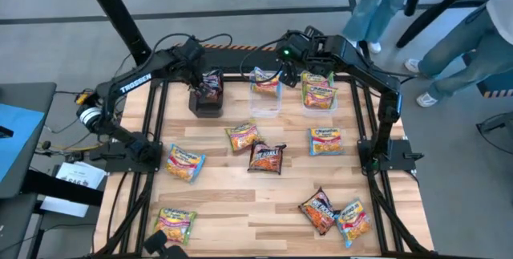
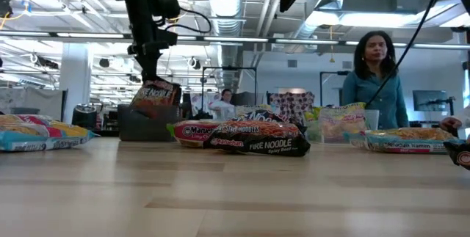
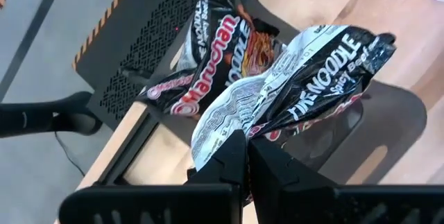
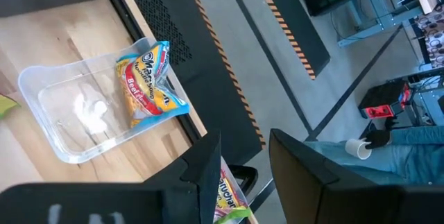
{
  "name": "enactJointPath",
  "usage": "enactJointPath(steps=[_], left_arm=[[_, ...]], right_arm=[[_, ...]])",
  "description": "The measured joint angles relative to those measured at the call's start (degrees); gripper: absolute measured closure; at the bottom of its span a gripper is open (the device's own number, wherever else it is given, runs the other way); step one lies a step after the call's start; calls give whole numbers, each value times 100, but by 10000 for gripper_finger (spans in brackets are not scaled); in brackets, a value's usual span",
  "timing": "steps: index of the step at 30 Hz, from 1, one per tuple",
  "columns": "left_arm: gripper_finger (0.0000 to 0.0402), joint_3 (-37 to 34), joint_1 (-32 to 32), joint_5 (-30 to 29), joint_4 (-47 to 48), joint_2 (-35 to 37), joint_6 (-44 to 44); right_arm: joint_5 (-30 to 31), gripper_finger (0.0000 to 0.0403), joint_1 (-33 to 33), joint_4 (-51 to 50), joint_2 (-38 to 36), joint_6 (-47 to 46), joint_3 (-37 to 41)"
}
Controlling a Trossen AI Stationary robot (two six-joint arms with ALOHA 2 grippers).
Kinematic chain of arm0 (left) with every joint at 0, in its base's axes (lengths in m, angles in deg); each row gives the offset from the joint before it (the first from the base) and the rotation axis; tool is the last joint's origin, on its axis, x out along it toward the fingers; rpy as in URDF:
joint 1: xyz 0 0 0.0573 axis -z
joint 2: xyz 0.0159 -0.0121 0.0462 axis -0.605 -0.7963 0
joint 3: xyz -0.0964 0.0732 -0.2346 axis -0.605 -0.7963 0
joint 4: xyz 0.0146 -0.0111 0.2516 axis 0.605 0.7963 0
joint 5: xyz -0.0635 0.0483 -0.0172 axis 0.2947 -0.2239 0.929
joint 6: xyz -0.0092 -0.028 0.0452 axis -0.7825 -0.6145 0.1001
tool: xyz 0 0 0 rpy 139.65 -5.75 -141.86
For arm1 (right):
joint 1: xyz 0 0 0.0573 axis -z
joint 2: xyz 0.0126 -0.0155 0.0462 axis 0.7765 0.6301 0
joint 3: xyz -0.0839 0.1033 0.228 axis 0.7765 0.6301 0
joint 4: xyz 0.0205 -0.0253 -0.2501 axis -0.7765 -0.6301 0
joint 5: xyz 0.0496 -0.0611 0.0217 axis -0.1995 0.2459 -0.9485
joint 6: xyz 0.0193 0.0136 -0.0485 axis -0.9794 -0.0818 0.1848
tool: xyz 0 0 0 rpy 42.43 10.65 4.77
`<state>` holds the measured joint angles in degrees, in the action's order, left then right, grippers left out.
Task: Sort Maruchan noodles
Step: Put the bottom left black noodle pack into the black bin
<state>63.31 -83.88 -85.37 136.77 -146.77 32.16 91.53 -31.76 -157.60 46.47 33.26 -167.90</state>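
Table [image 1: 264,203]: left hand [image 3: 246,144] grips dark packet [image 3: 305,78], black box [image 1: 207,103] half-hidden.

The left arm is stretched from its base at the table's left edge toward the far side, wrist bent downward. The left gripper [image 3: 246,156] is pointed down and its fingers are pressed together on the edge of a dark noodle packet [image 3: 305,78] — the packet hangs just beyond the fingertips. The right arm is reached across the far right side, elbow raised. The right gripper [image 4: 244,156] is held high, its fingers parted — nothing is held between them.
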Motion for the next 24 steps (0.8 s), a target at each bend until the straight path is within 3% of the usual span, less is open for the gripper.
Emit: enactJointPath(steps=[8,14,24], left_arm=[[401,7,-26,42,-212,-144,-287],[401,317,-80,440,-239,-140,-674],[401,330,-74,284,51,-140,-896]], right_arm=[[0,255,0,-2,0,2,0],[0,255,0,-4,0,42,0],[0,255,-2,-154,0,44,0]])
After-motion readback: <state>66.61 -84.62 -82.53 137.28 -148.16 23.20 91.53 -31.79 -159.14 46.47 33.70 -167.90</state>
